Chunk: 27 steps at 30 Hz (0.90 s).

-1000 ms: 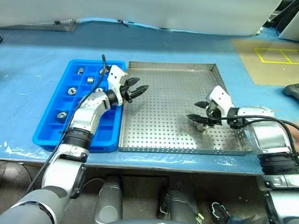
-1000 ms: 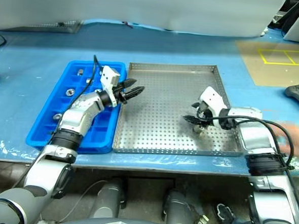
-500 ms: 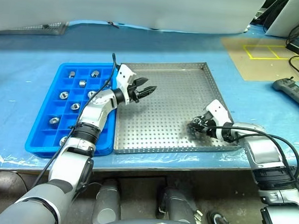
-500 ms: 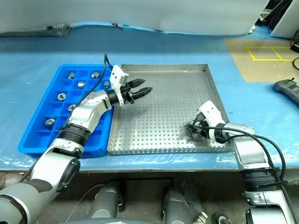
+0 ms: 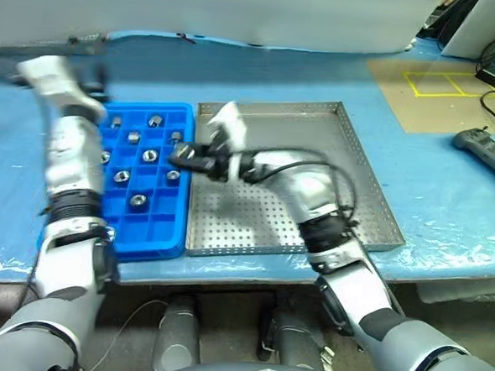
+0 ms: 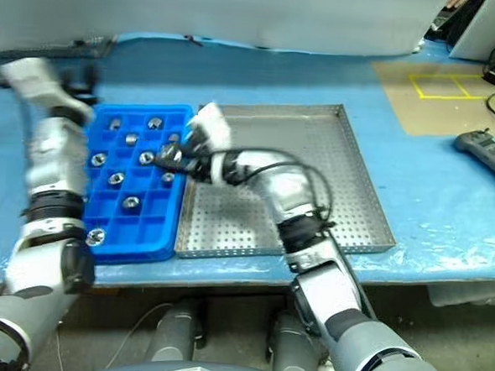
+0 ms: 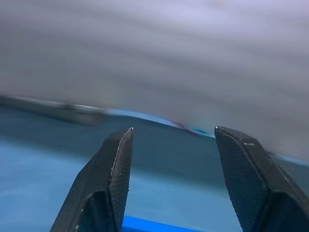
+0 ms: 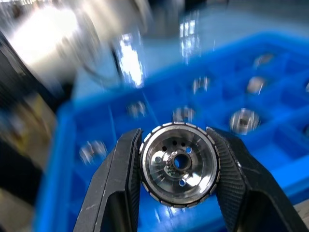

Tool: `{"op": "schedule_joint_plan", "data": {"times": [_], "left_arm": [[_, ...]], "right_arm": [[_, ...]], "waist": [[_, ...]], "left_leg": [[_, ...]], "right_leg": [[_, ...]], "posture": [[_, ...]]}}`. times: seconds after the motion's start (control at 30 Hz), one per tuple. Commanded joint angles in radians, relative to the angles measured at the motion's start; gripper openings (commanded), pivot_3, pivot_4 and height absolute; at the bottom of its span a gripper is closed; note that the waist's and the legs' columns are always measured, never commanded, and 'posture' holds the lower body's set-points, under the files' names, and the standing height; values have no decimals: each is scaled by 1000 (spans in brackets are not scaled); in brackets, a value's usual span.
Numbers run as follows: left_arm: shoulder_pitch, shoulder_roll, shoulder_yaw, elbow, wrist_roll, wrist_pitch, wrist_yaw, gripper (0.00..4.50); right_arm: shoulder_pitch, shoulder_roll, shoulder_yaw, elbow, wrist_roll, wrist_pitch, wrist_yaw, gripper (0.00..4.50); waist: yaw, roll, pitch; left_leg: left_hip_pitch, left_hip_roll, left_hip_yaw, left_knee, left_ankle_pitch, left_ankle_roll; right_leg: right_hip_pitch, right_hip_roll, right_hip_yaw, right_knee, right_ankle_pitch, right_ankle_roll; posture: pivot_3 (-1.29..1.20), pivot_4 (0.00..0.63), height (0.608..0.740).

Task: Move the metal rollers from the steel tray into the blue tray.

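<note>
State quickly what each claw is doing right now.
Left claw: open, holding nothing.
Right claw: closed on a metal roller, over the blue tray.

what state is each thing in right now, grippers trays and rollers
left gripper: open, empty, raised beyond the blue tray's far left corner
right gripper: shut on a metal roller, at the blue tray's right edge
blue tray: partly filled, metal rollers one to a compartment, some cells empty
steel tray: no rollers visible on its floor

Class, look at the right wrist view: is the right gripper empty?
No: the right gripper is clamped on a metal roller, its two black fingers pressing either side, above the blue tray.
</note>
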Motion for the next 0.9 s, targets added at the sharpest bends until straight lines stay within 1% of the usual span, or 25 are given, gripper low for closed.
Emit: {"op": "schedule_joint_plan", "data": {"times": [0.03,0.13,0.23,0.3,0.33,0.43,0.5,0.53,0.6,0.63,0.73,0.77,0.83,0.87,0.9], "left_arm": [[90,81,86,-43,39,-26,153,2811],[134,136,129,-39,15,-15,167,2811],[151,152,142,-49,-16,-10,148,2811],[156,153,137,-57,-29,-7,131,2811],[157,149,129,-60,-30,-5,124,2811],[153,133,98,-72,-40,0,90,2811],[146,123,75,-78,-42,3,69,2811],[143,119,62,-81,-40,2,58,2811],[134,110,35,-85,-46,3,22,2811],[123,99,11,-93,-60,4,-26,2811],[73,43,-58,-128,-146,21,-218,2811],[53,23,-96,-133,-160,36,-287,2811],[-8,-30,-219,-111,-163,100,-475,2811],[-32,-52,-267,-99,-165,129,-558,2811],[-53,-74,-315,-83,-160,146,-636,2811]], "right_arm": [[-11,29,90,60,-41,-120,128,1646],[-14,17,112,55,-32,-123,235,1646],[-15,3,118,64,-46,-128,279,1646],[-12,-4,116,63,-52,-125,299,1646],[-10,-6,114,61,-55,-125,305,1646],[-8,-11,107,57,-62,-119,312,1646],[-7,-8,102,63,-76,-114,287,1646],[-5,-7,101,65,-81,-114,282,2389],[-2,-2,87,64,-86,-119,260,3002],[-6,4,52,65,-74,-120,233,3261],[-32,18,-100,38,25,-76,179,3261],[-52,26,-190,34,80,-62,131,3261],[-129,34,-488,78,260,-72,-97,3261],[-150,25,-593,104,303,-108,-201,3261],[-137,-12,-630,124,258,-168,-302,3261]], "waist": [[25,-2,-1],[72,-10,-4],[97,-12,-5],[106,-11,-5],[107,-11,-5],[109,-11,-5],[109,-11,-5],[109,-12,-5],[107,-12,-5],[107,-12,-5],[108,-12,-5],[107,-12,-5],[105,-12,-4],[103,-11,-4],[99,-11,-4]], "left_leg": [[-5,-1,-2,0,0,0],[-11,0,-7,1,-1,-1],[-10,1,-9,2,-2,-1],[-5,0,-11,2,-1,-2],[-2,0,-12,2,-1,-2],[3,0,-13,0,-1,-2],[5,0,-13,-1,-1,-2],[6,0,-13,-1,-1,-2],[6,0,-13,-1,-1,-3],[6,-1,-12,-1,-1,-3],[4,-1,-11,-1,0,-4],[2,0,-10,-1,1,-6],[-1,0,-7,2,2,-7],[-4,0,-6,4,2,-7],[-7,-1,-5,7,3,-8]], "right_leg": [[-2,-1,-1,-1,-1,2],[-1,0,-5,-1,-2,5],[1,0,-7,-1,-2,5],[2,0,-5,3,-3,4],[4,-1,-5,5,-7,11],[4,-1,-4,10,-7,11],[5,-1,-3,10,-7,11],[5,-1,-3,10,-7,11],[5,-1,-2,10,-7,11],[5,-1,-2,10,-7,11],[5,-1,-1,11,-6,10],[3,-1,-1,11,-4,5],[1,-1,-1,11,-2,2],[0,-1,-2,12,-2,1],[-1,-1,-1,12,-2,1]], "posture": [[314,150,740],[335,150,740],[340,150,740],[339,150,740],[337,150,740],[327,150,740],[317,150,740],[312,150,740],[289,150,740],[265,150,740],[194,150,740],[173,150,740],[81,150,740],[22,150,740],[-3,150,740]]}}
